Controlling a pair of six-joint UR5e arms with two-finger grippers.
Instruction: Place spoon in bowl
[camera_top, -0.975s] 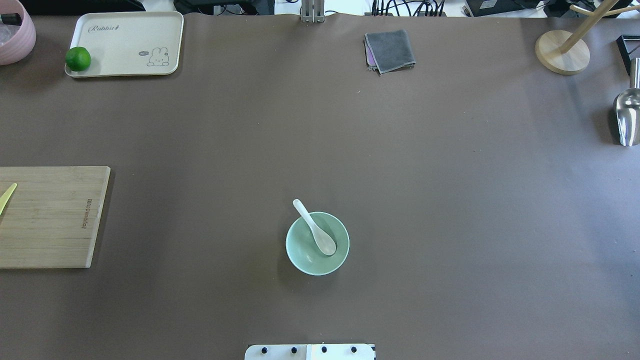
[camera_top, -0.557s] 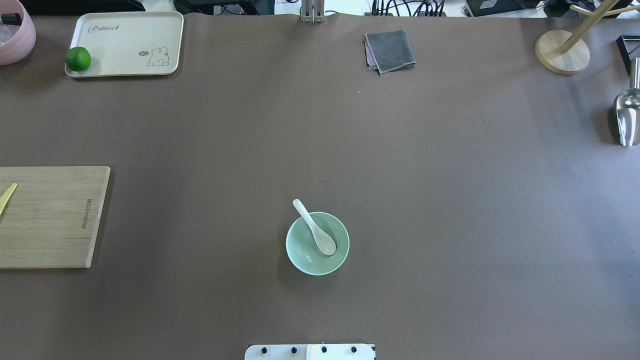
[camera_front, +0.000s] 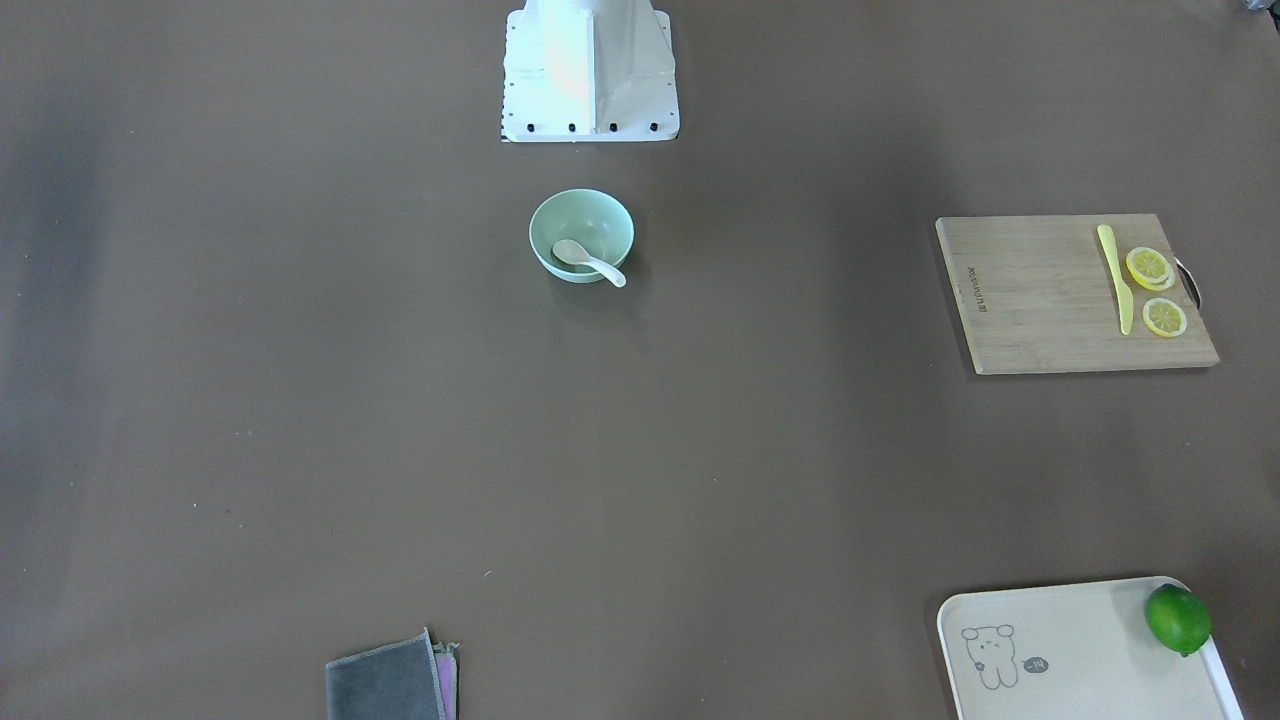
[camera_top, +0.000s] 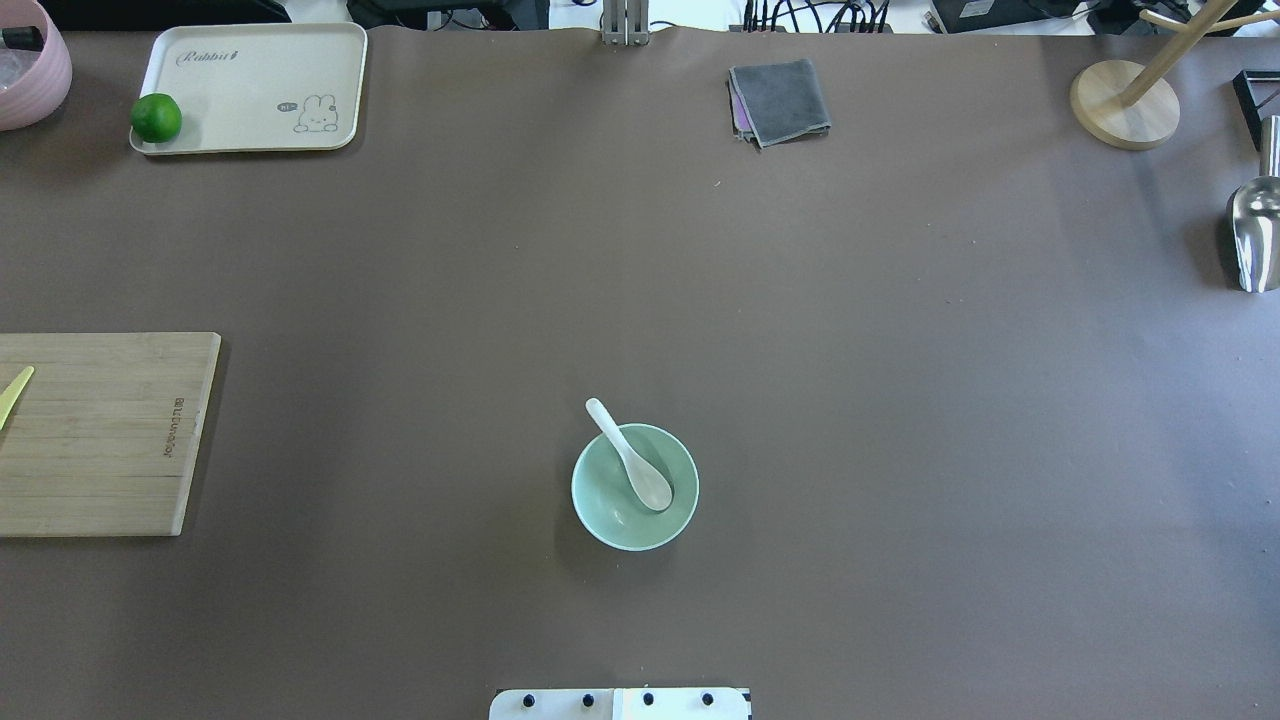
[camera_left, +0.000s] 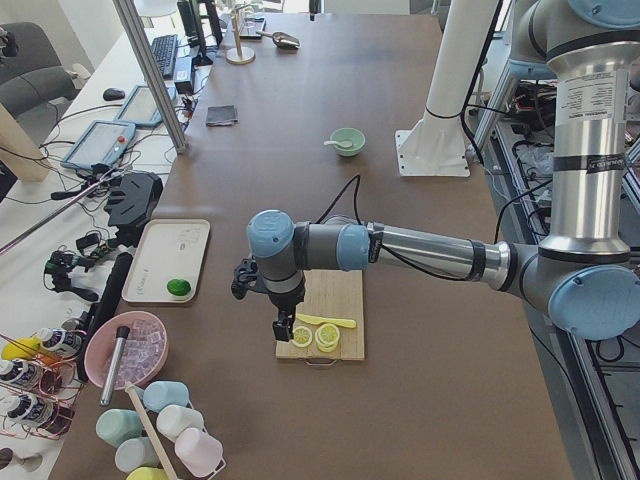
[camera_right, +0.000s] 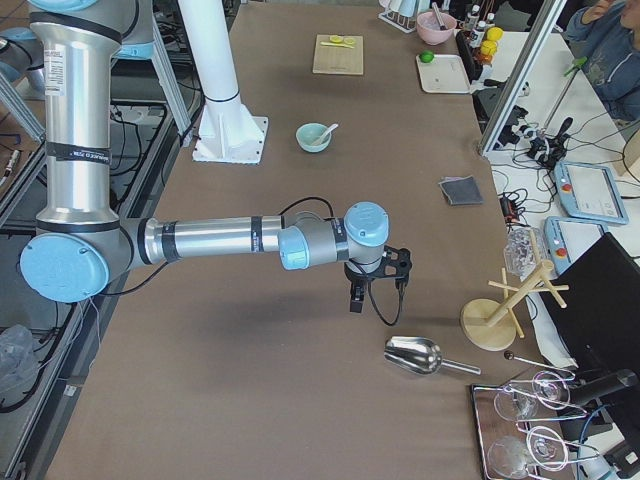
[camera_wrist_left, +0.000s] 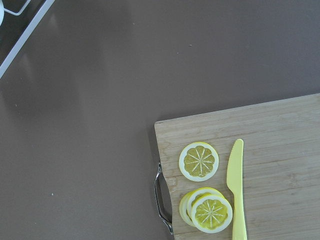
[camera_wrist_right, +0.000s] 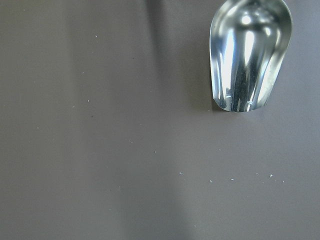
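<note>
The job looks done: the spoon rests scoop-down in the bowl, handle over the rim at eleven o'clock, while the left tool and right tool hang well away, their opening impossible to tell.

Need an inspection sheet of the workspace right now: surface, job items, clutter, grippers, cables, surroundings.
Surface: brown table, a few specks.
Job's things: spoon has its scoop inside the bowl, handle over the rim; nothing grips it.
Clutter: cutting board with knife and lemon slices; tray with lime; cloth; metal scoop; wooden stand.
Grippers: left gripper hangs over the cutting board, right gripper near the metal scoop; open or shut, cannot tell.
Cables: bundle behind the far edge.
Surroundings: tablets, cups, a person.
</note>
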